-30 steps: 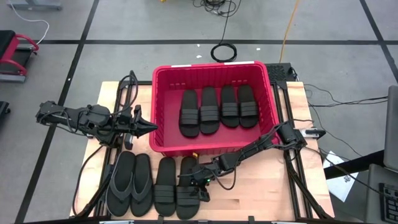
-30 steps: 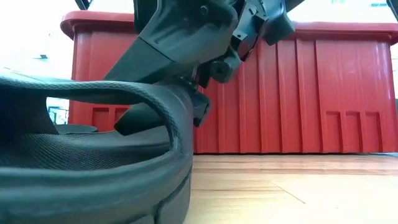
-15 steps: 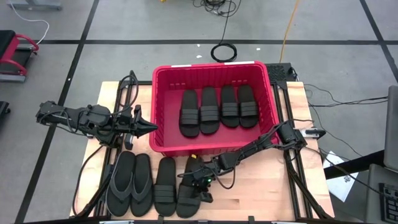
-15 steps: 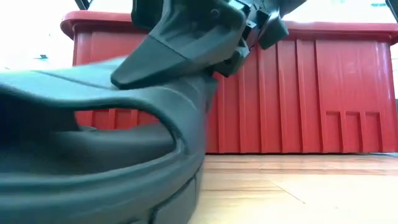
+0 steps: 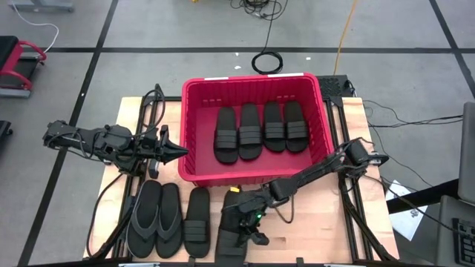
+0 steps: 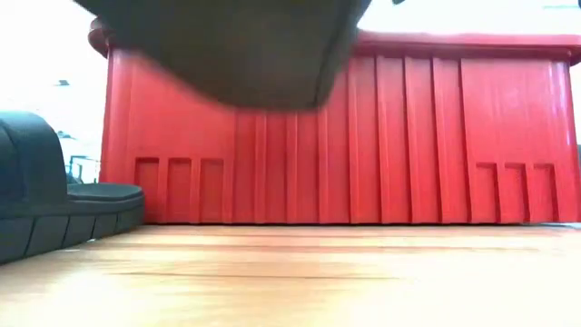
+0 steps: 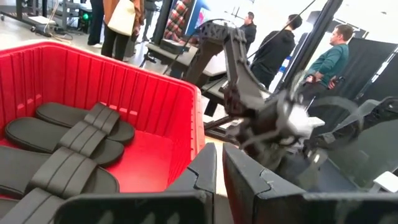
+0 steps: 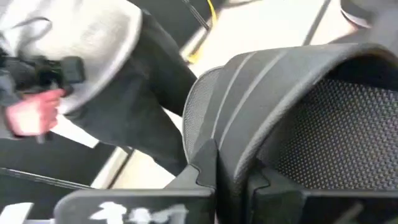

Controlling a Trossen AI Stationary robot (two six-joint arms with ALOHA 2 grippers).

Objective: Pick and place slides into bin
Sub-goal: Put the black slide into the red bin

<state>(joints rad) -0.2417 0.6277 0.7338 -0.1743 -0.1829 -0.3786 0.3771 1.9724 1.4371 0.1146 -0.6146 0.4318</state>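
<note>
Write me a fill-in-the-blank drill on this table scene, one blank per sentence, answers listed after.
1. The red bin holds ____ ribbed-strap slides lying side by side.
2. The right hand is shut on the ____ of a slide, which hangs clear of the table.
3. On the table's left, beside another slide, lie ____ thong flip-flops.
4. The left hand, shut and holding nothing, waits just outside the bin's ____ wall.

Answers: four; strap; two; left

Four slides (image 5: 260, 130) lie in the bin (image 5: 194, 160); three other shoes lie before it, perhaps touching.
</note>
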